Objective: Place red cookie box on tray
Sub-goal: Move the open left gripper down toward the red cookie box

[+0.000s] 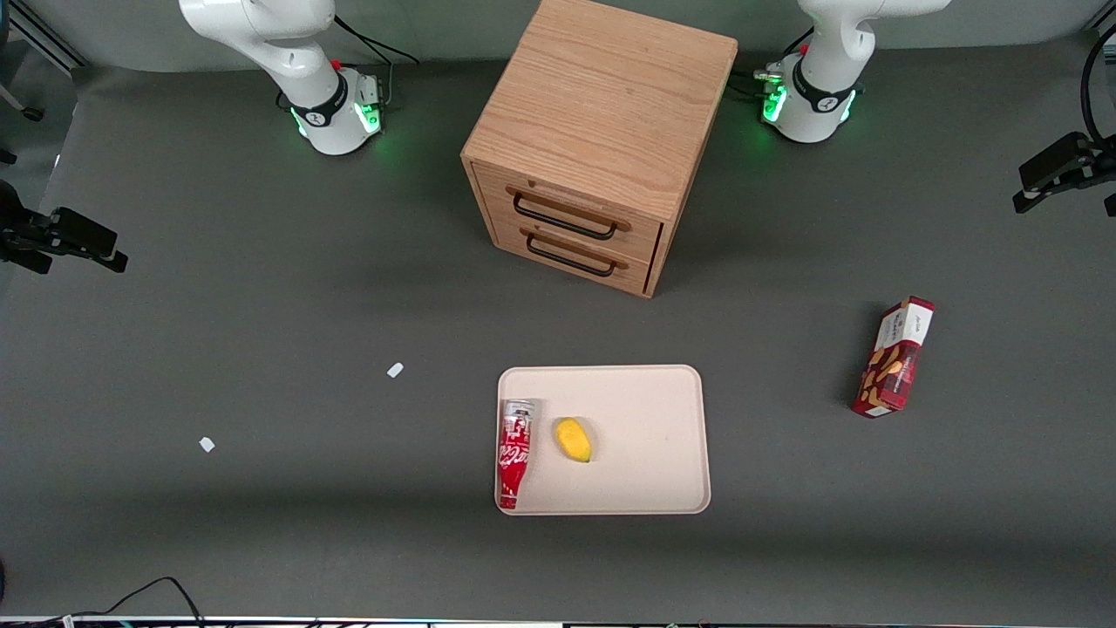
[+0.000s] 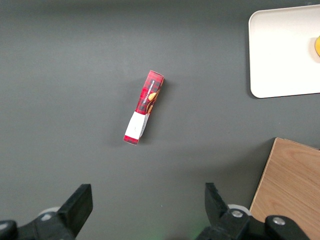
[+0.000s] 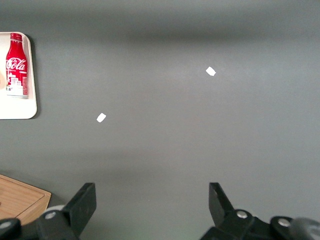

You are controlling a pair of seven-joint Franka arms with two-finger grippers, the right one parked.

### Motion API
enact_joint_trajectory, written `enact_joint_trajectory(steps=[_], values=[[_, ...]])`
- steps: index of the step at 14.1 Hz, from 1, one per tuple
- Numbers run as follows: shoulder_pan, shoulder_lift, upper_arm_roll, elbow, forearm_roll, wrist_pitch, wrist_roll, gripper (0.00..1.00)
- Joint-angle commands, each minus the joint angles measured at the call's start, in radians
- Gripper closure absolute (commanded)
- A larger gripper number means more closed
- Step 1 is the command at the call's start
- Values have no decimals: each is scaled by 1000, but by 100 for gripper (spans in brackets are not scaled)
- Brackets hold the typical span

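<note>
Your red cookie box lies flat on the gray surface, right below your claw and not touching it. Your claw hangs wide open, holding nothing. The tray sits off to one side, well apart from the box.

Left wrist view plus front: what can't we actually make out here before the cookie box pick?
- Pincer: open above the table; front view shows only part of it.
- Red cookie box: label text too small in both views.
- Tray: cut off by the wrist view's edge; the yellow fruit barely shows.
- Drawer cabinet: drawer contents hidden, both drawers shut.
</note>
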Motion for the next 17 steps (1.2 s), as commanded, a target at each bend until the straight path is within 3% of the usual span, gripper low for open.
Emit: enact_joint_trajectory(steps=[1, 7, 10, 17], values=[[12, 7, -14, 13, 12, -24, -24, 0], [14, 30, -12, -29, 14, 1, -1, 0], [10, 97, -12, -50, 14, 22, 116, 0], [11, 179, -5, -335, 86, 444, 206, 0]])
